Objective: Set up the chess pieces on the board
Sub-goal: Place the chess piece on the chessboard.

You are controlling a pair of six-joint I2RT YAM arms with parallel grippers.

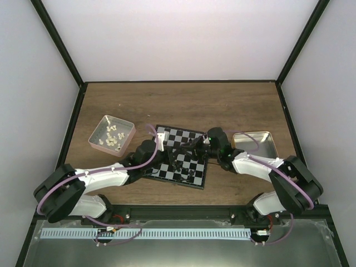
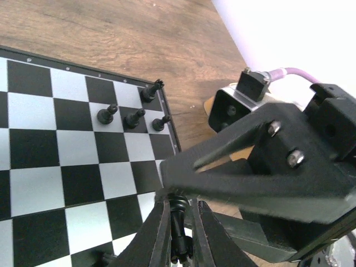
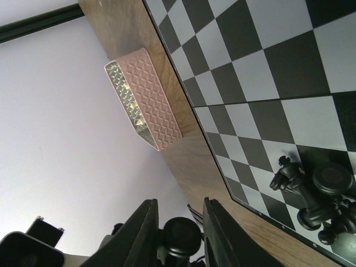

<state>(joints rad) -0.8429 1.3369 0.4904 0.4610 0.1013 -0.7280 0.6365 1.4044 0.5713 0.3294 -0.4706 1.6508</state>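
Right now my left hand [image 2: 181,207] is pinched fully in on a black chess piece [image 2: 178,221]. The piece stands upright between the two fingers, gripped on both sides. My right hand [image 3: 178,214] is closed down narrow as well, with a round black piece end seated between its fingers. From the left wrist camera, the right hand's tips come together just above the piece the left one grips, so both seem to hold the same piece, though I cannot be sure. The overhead camera shows the two hands meeting above the board [image 1: 186,136]. Four more black pieces [image 2: 130,114] stand in a cluster by the board's rim. A pink tin [image 3: 147,94] sits on the table off the board's left side, apart from it.
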